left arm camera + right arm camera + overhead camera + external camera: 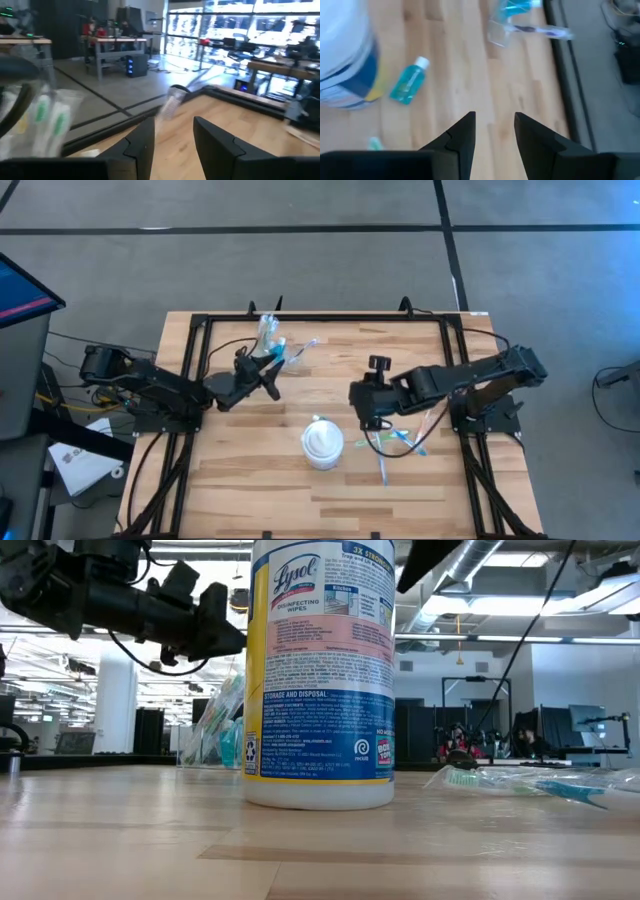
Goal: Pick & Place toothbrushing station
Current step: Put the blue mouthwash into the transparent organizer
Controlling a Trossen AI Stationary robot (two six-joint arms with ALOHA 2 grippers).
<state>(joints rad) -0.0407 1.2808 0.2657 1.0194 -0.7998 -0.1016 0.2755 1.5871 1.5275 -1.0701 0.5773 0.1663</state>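
Table (250, 480): pale wood planks, smooth, matt. Cup (266, 330): clear plastic. Wipes tub (321, 670): white plastic w/ glossy label.

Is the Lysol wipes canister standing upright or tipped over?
Upright. The low view shows the Lysol wipes canister standing on its base with its label reading level; from above only its round white lid shows.

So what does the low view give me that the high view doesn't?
Only the low view shows the Lysol label on the wipes tub and the room behind. Only the high view shows the right gripper over the toothbrushes, both arms whole, and the table frame. Both show the tub, the toothbrushes and the left gripper near the cup.
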